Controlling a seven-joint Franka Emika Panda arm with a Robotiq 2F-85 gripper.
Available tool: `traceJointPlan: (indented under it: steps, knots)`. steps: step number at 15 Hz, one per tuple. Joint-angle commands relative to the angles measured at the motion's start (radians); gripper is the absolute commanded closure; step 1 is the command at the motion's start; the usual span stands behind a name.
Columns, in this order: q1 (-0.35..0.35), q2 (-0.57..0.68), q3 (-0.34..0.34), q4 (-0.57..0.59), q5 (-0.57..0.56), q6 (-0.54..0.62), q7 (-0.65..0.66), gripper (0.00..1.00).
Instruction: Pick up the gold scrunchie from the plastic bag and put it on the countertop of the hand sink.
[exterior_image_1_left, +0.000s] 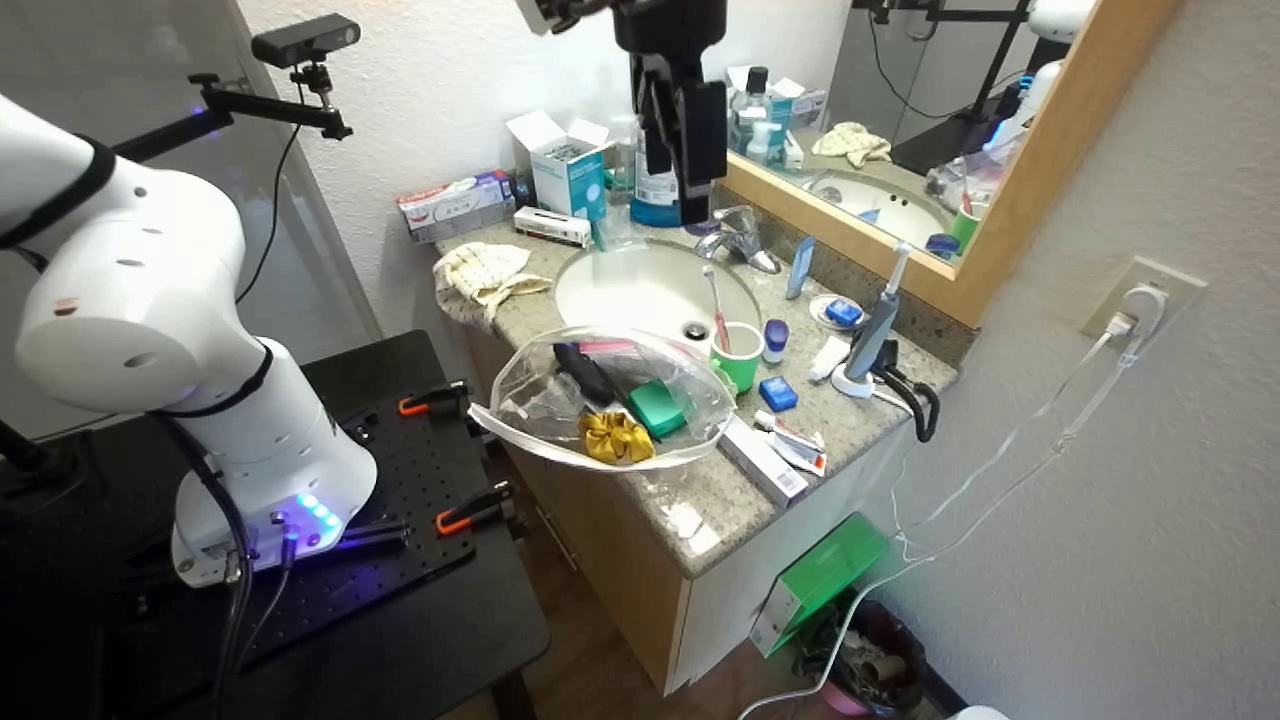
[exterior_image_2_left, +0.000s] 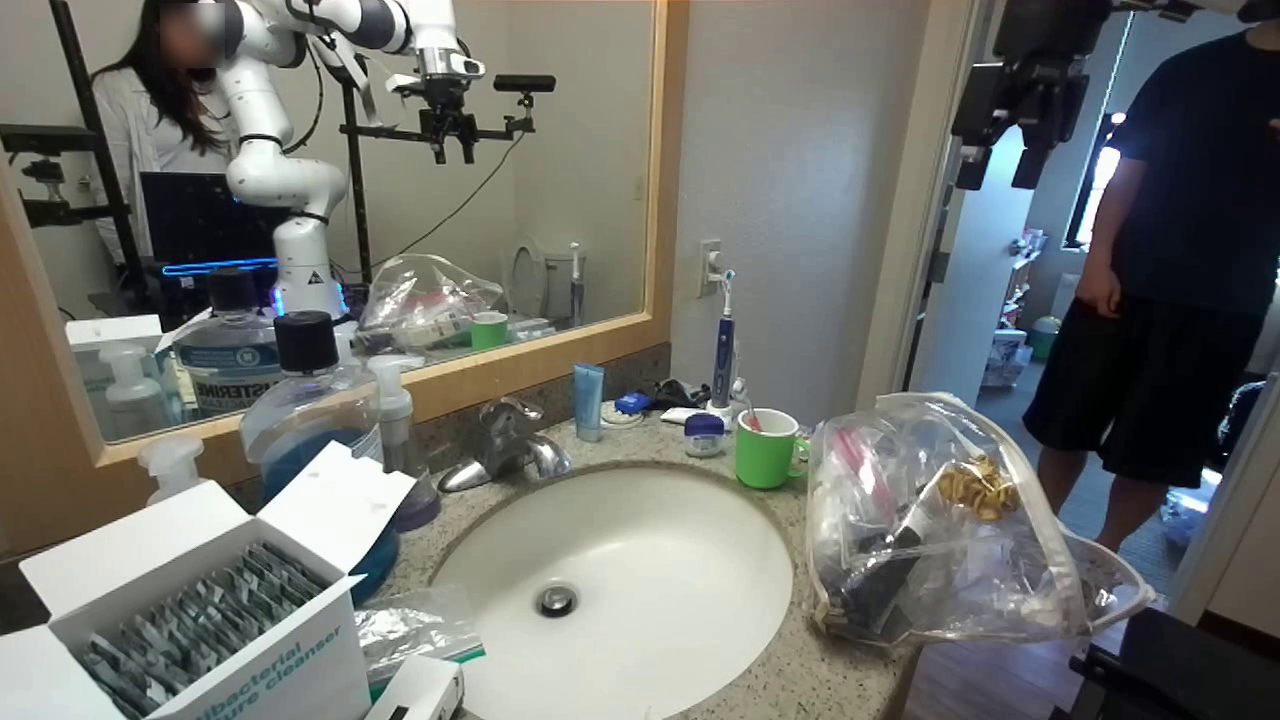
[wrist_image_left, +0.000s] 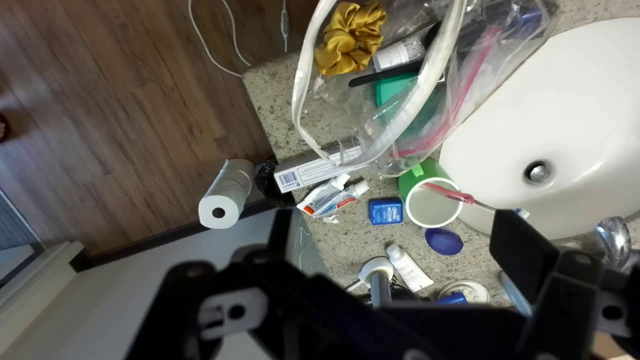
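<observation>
The gold scrunchie (exterior_image_1_left: 615, 437) lies inside the clear plastic bag (exterior_image_1_left: 530, 438), near its open whitish rim. It also shows in an exterior view (exterior_image_2_left: 980, 488) and the wrist view (wrist_image_left: 350, 37). The bag stands on the countertop (exterior_image_1_left: 665, 505) beside the hand sink (exterior_image_1_left: 630, 290), its mouth over the front edge. A green item and dark items lie by the scrunchie. My gripper (wrist_image_left: 394, 225) is open and empty, high above the counter. In both exterior views the gripper (exterior_image_1_left: 675, 190) (exterior_image_2_left: 1000, 182) is well above the bag and touches nothing.
A green cup (exterior_image_1_left: 738, 370) with a toothbrush stands close to the bag. A chrome tap (exterior_image_1_left: 735, 240), an electric toothbrush (exterior_image_1_left: 873, 330) and a framed mirror (exterior_image_1_left: 870, 190) line the wall side. Boxes, bottles and a cloth (exterior_image_1_left: 485, 272) stand around the basin.
</observation>
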Motion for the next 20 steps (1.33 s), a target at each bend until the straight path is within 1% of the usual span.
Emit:
traceJointPlan:
  steps: [1, 9, 14, 20]
  knots:
    - [-0.001, -0.004, -0.045, 0.005, 0.090, -0.029, -0.029, 0.00]
    - [-0.014, -0.044, -0.108, -0.062, 0.229, -0.046, -0.088, 0.00]
    - [-0.047, -0.065, -0.128, -0.123, 0.226, -0.026, -0.085, 0.00]
    - [-0.078, -0.056, -0.161, -0.172, 0.226, -0.010, -0.116, 0.00]
